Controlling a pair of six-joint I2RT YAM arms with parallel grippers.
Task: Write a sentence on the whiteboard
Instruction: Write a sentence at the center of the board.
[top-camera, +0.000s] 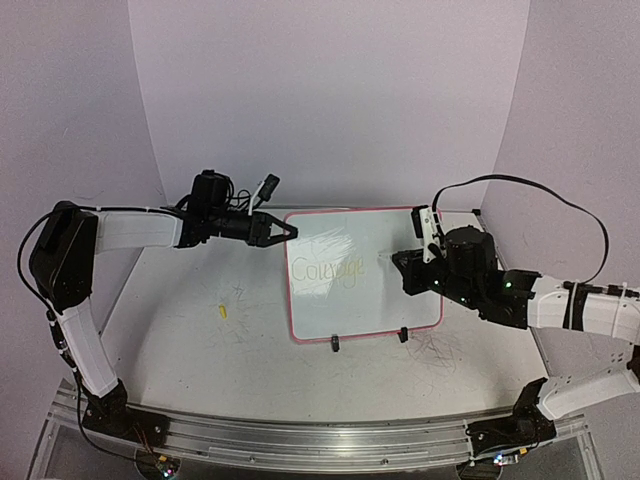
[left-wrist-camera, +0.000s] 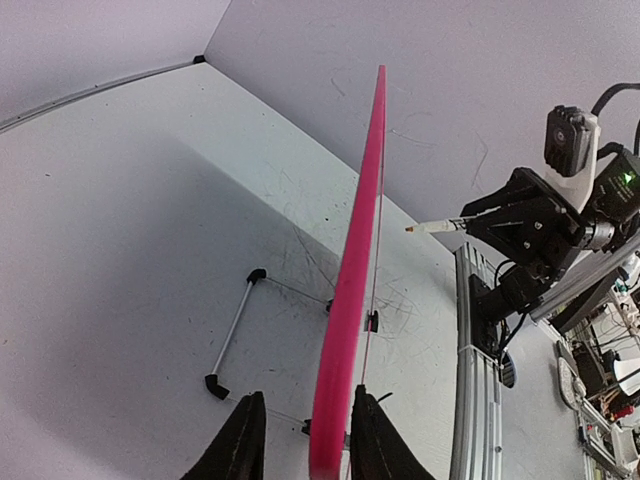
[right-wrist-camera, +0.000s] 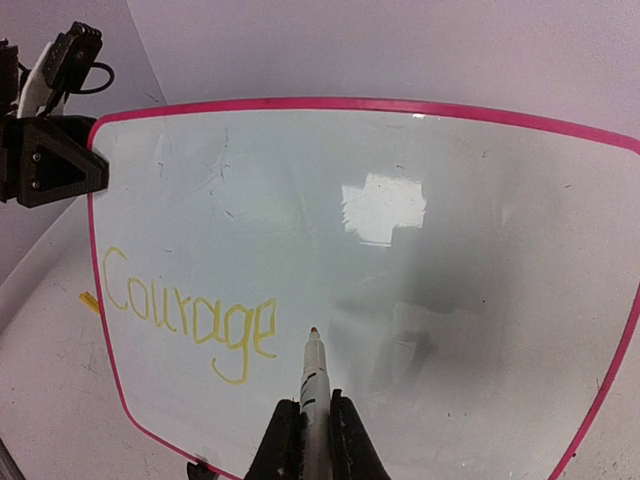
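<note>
The whiteboard (top-camera: 385, 300) stands tilted at mid-table, white with a pink rim (left-wrist-camera: 352, 270). On its left half, the sentence (top-camera: 327, 270) reads only "Courage" (right-wrist-camera: 185, 315) in pale yellow. My left gripper (top-camera: 290, 231) straddles the rim at the board's top left corner. In the left wrist view the left gripper (left-wrist-camera: 305, 440) has one finger against the rim and a gap at the other. My right gripper (right-wrist-camera: 312, 425) is shut on a white marker (right-wrist-camera: 313, 375). The marker's tip sits just right of the word, close to the board.
A small yellow piece (top-camera: 223, 311) lies on the table left of the board. Two black clip feet (top-camera: 335, 345) and a wire leg (left-wrist-camera: 232, 330) behind hold the board up. An aluminium rail (top-camera: 300, 440) runs along the near edge. Walls close in on three sides.
</note>
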